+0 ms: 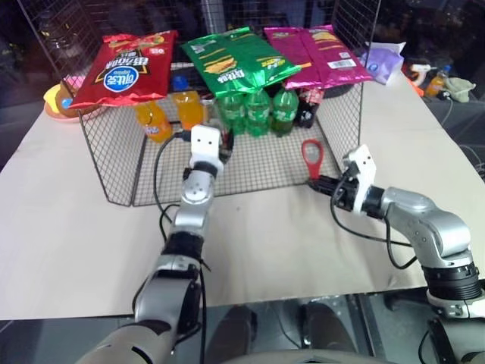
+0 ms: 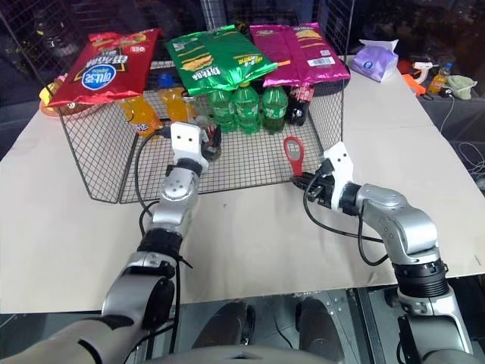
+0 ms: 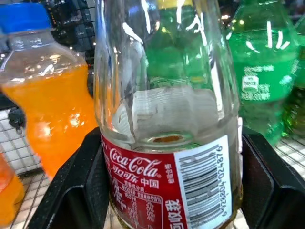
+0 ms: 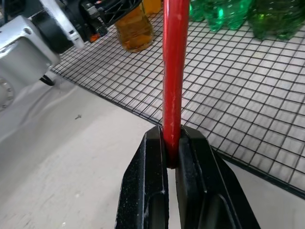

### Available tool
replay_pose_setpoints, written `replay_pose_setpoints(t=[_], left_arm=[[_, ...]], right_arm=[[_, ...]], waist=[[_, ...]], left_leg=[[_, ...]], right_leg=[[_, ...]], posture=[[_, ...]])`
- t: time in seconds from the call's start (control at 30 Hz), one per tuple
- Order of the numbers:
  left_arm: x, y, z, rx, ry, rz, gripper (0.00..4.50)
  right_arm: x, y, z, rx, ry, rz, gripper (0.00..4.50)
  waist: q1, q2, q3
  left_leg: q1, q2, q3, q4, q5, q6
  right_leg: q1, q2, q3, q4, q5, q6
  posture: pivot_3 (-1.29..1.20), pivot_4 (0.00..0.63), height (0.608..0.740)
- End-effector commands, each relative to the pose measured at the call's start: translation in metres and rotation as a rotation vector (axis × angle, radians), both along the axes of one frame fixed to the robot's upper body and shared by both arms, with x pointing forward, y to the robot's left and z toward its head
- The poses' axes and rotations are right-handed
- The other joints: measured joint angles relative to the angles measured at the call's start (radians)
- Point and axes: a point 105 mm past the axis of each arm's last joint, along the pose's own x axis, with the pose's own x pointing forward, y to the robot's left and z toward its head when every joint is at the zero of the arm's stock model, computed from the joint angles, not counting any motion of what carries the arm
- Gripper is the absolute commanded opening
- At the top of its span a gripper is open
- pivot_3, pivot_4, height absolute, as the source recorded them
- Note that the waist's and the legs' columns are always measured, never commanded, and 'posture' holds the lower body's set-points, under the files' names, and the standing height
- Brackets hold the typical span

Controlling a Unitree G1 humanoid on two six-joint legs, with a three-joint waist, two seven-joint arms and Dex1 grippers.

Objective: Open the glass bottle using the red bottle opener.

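Over the wire basket [image 1: 114, 163] floor, head view: left end effector [image 1: 220, 148] clamped round the glass bottle [image 3: 167, 124], right end effector [image 1: 314, 182] pinching the red bottle opener [image 1: 311, 158] upright at basket's front edge. Left wrist: bottle between black fingers [image 3: 71, 191], orange soda bottle [image 3: 45, 100] beside. Right wrist: opener shaft clenched.

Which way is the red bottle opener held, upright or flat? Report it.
Upright. The red bottle opener stands on end, looped end up, clamped at its lower end in the right hand, over the wire basket's floor.
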Motion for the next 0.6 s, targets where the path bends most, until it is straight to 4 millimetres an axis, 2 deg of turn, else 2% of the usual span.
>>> replay_pose_setpoints(t=[0.03, 0.2, 0.43, 0.6], left_arm=[[-0.011, -0.009, 0.028, -0.003, -0.078, -0.046, 2.80], [-0.025, -0.011, 0.035, 0.001, -0.095, -0.113, 2.80], [-0.050, -0.027, 0.036, 0.014, -0.122, -0.332, 2.80], [-0.075, -0.047, 0.027, -0.050, -0.055, -0.619, 2.80]], right_arm=[[0.000, 0.001, 0.011, 0.005, -0.052, 0.013, 0.00], [0.001, 0.002, 0.010, 0.003, -0.053, 0.018, 0.00], [0.003, 0.001, 0.010, -0.003, -0.055, 0.020, 0.00], [0.003, 0.000, 0.011, -0.008, -0.058, 0.022, 0.00]], waist=[[0.003, 0.000, 0.000], [0.003, 0.000, 0.000], [0.003, 0.000, 0.000], [0.003, 0.000, 0.000]], left_leg=[[0.000, 0.000, 0.000, 0.000, 0.000, 0.000], [0.000, 0.000, 0.000, 0.000, 0.000, 0.000], [0.000, 0.001, 0.000, 0.000, 0.000, 0.000], [0.000, 0.001, 0.000, 0.000, 0.000, 0.000]], right_leg=[[0.000, 0.000, 0.000, 0.000, 0.000, 0.000], [0.000, 0.000, 0.000, 0.000, 0.000, 0.000], [0.000, 0.000, 0.000, 0.000, 0.000, 0.000], [0.000, -0.001, 0.000, -0.001, 0.000, 0.000]], posture=[[0.00, 0.150, 0.740], [0.00, 0.150, 0.740], [0.00, 0.150, 0.740], [0.00, 0.150, 0.740]])
